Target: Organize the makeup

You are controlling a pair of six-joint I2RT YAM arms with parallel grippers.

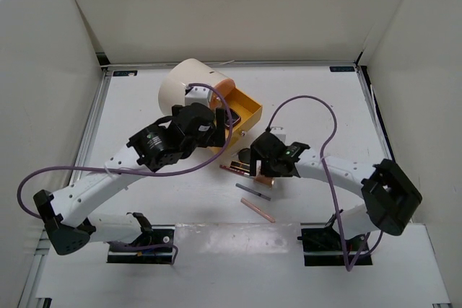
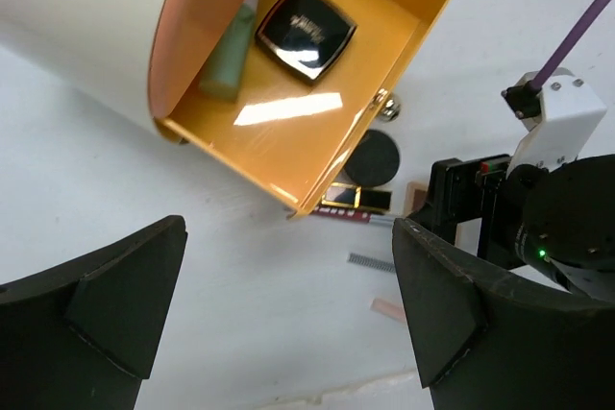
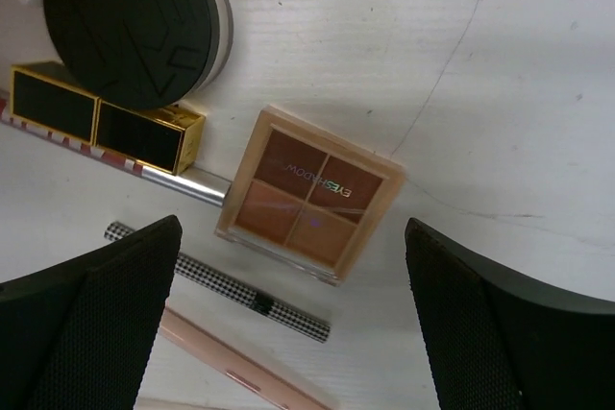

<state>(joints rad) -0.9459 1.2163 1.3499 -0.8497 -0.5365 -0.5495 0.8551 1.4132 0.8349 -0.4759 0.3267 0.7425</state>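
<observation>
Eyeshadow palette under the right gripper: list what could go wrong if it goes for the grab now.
1. The eyeshadow palette lies flat on the table, so the open right gripper may scrape or slip off its thin edges.
2. The checked pencil and gold-black case lie close by; closing could knock them.
3. The left gripper hovers open before the orange drawer, near the right arm; carrying the palette there risks a clash.

Robotics lab cell. Plain white panels (image 1: 238, 5) boxed in a white desk (image 1: 310, 84); metal rail (image 1: 94, 117) edged it. Left arm (image 1: 101, 182) and right arm (image 1: 339, 171) were bolted down, purple cables (image 1: 325, 117) trailing.
</observation>
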